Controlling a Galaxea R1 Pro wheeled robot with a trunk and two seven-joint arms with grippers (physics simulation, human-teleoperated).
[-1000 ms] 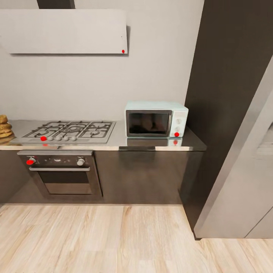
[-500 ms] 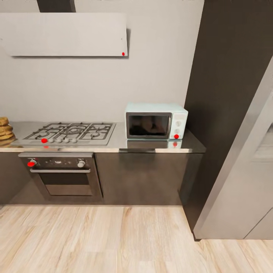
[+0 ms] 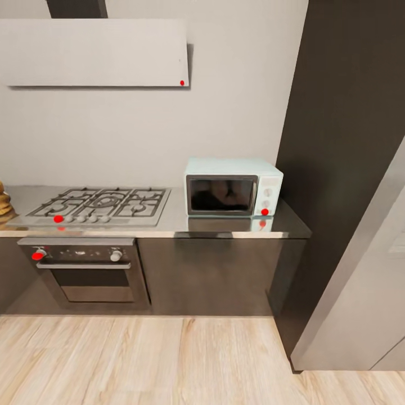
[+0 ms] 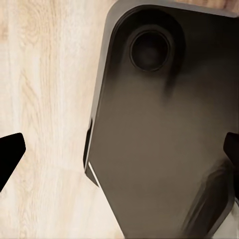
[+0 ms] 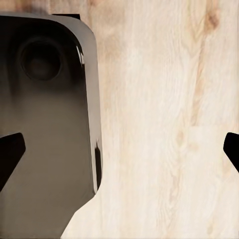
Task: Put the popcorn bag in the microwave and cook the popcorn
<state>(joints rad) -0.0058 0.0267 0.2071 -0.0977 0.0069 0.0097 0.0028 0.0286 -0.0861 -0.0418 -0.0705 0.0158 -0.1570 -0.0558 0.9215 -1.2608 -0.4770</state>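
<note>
You faced the microwave [image 3: 233, 187], but the popcorn bag [image 3: 4, 201] sat far along the countertop [image 3: 180, 216]. Both grippers' fingers [image 4: 10, 154] [image 5: 10, 152] hung wide, empty; steering that way looked wise.

The head camera is standing back from the countertop [image 3: 169, 228], facing the wall squarely and tilting down, with the microwave [image 3: 233, 187] near centre. Both wrist cameras are pointing straight down, well apart from that countertop, at the wood floor [image 4: 45, 99] and the robot's dark base [image 4: 159, 139]. All three views are sharing the pale wood floor.
</note>
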